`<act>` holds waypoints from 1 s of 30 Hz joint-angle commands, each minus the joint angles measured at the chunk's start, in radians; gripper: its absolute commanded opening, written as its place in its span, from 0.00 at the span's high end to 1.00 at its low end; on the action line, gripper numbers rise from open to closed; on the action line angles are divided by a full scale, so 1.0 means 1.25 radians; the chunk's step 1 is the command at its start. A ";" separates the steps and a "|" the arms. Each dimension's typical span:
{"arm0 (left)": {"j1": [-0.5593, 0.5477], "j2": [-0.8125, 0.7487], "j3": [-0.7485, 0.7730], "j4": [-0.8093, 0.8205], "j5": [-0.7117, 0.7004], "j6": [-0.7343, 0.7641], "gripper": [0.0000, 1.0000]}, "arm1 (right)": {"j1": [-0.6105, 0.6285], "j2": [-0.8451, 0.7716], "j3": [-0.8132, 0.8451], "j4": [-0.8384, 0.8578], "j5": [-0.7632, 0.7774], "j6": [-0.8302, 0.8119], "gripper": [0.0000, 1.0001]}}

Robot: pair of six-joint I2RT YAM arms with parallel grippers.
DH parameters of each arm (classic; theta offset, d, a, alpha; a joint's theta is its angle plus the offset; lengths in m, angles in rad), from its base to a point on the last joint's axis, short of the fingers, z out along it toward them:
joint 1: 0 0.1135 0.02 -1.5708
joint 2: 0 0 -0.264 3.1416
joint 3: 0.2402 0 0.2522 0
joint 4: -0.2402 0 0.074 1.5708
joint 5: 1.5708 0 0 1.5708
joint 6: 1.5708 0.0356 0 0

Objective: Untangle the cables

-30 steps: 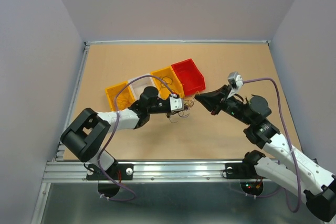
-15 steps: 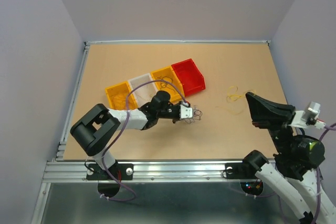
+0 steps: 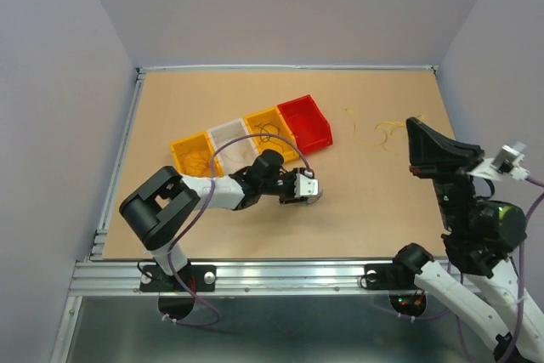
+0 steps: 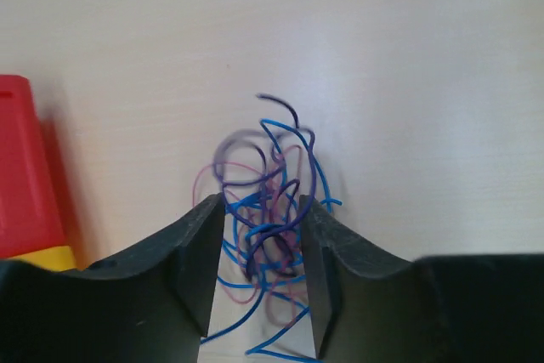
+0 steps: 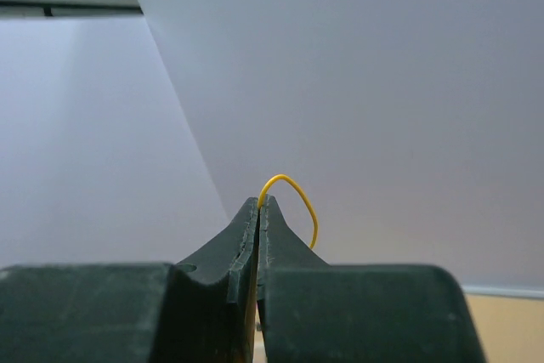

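Observation:
A wad of hair-thin blue and purple cables lies on the table. My left gripper is opening round it, a finger on each side. In the top view the left gripper is low on the table in front of the red bin. My right gripper is shut on a thin yellow cable that loops out past its tips. In the top view the right gripper is raised high at the right, and the yellow cable trails to its left.
Several small bins stand in a row at mid-table: yellow, white, orange and red. The orange and yellow bins hold some thin wires. The red bin's corner is at the left of the left wrist view.
My right arm has swung back and up to the right, drawing the yellow cable away from the wad. My left gripper has slid right and nearer with the blue-purple wad.

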 commanded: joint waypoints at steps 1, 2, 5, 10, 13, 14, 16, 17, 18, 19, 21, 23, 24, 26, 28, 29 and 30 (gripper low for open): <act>0.000 -0.128 0.000 0.022 -0.001 -0.005 0.43 | -0.002 0.133 0.063 -0.033 -0.126 -0.005 0.99; 0.000 -0.146 -0.006 0.011 -0.002 -0.001 0.34 | -0.001 0.156 0.072 -0.033 -0.143 -0.005 0.99; 0.000 -0.211 -0.020 -0.013 -0.013 0.016 0.25 | -0.002 0.230 0.094 -0.022 -0.204 -0.005 0.99; 0.043 -0.317 -0.043 0.024 -0.029 -0.040 0.25 | -0.001 0.318 0.111 0.017 -0.284 0.007 0.99; 0.098 -0.351 -0.061 0.115 -0.118 -0.127 0.25 | -0.002 0.378 0.126 0.022 -0.322 0.029 0.99; 0.140 -0.356 -0.065 0.142 -0.147 -0.181 0.25 | -0.001 0.391 0.131 0.025 -0.333 0.032 0.99; 0.193 -0.356 -0.069 0.208 -0.190 -0.234 0.25 | -0.002 0.435 0.132 0.027 -0.358 0.040 0.99; 0.221 -0.352 -0.068 0.224 -0.191 -0.263 0.25 | -0.001 0.450 0.133 0.031 -0.365 0.042 1.00; 0.268 -0.348 -0.066 0.250 -0.195 -0.310 0.25 | -0.002 0.469 0.135 0.036 -0.368 0.050 0.99; 0.287 -0.337 -0.060 0.261 -0.234 -0.336 0.25 | -0.002 0.482 0.136 0.043 -0.370 0.055 0.99; 0.323 -0.326 -0.053 0.288 -0.283 -0.408 0.27 | -0.002 0.529 0.136 0.069 -0.392 0.070 0.99; 0.378 -0.311 -0.047 0.298 -0.310 -0.444 0.29 | -0.002 0.578 0.146 0.090 -0.424 0.080 0.99; 0.393 -0.309 -0.048 0.306 -0.321 -0.466 0.30 | -0.002 0.592 0.150 0.098 -0.438 0.085 0.99; 0.436 -0.309 -0.060 0.339 -0.344 -0.520 0.34 | 0.001 0.637 0.163 0.120 -0.467 0.093 0.99; 0.469 -0.315 -0.070 0.363 -0.382 -0.554 0.36 | 0.004 0.677 0.179 0.133 -0.485 0.096 0.99; 0.476 -0.319 -0.075 0.374 -0.398 -0.579 0.38 | 0.006 0.692 0.186 0.134 -0.490 0.097 0.99; 0.485 -0.324 -0.082 0.384 -0.414 -0.591 0.41 | 0.008 0.704 0.192 0.138 -0.494 0.098 0.99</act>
